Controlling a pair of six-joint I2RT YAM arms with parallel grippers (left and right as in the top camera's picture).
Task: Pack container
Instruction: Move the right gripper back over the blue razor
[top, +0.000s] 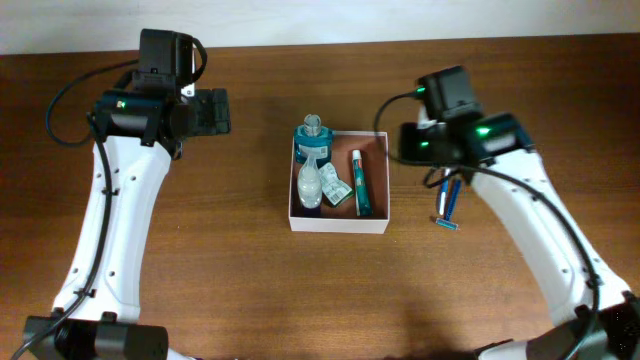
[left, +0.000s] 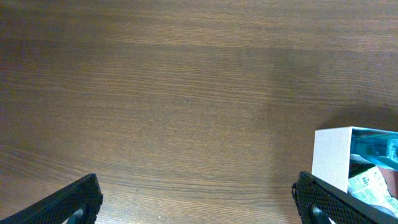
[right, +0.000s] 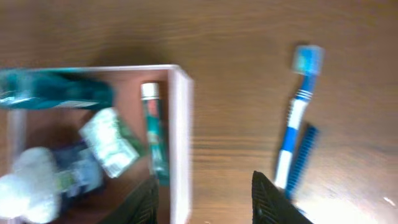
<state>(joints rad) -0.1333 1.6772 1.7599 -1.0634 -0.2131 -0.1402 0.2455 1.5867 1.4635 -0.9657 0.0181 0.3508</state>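
Observation:
The container (top: 338, 226), a white-walled square box with a reddish-brown inside, sits mid-table. In it lie a teal bottle (top: 313, 143), a white bottle (top: 310, 186), a small sachet (top: 337, 187) and a teal tube (top: 359, 184). My right gripper (top: 408, 142) hovers just right of the box. In the right wrist view the right gripper (right: 205, 205) is open and holds nothing, its jaws standing to either side of the container's wall (right: 181, 130). My left gripper (top: 212, 110) hangs wide open and empty over bare wood to the box's left, (left: 199, 211) in its wrist view.
A blue and white toothbrush (right: 296, 115) lies on the table right of the box, with a darker blue slim item (right: 304, 158) beside it (top: 447, 205); both show under my right arm. A corner of the container (left: 329, 155) shows in the left wrist view.

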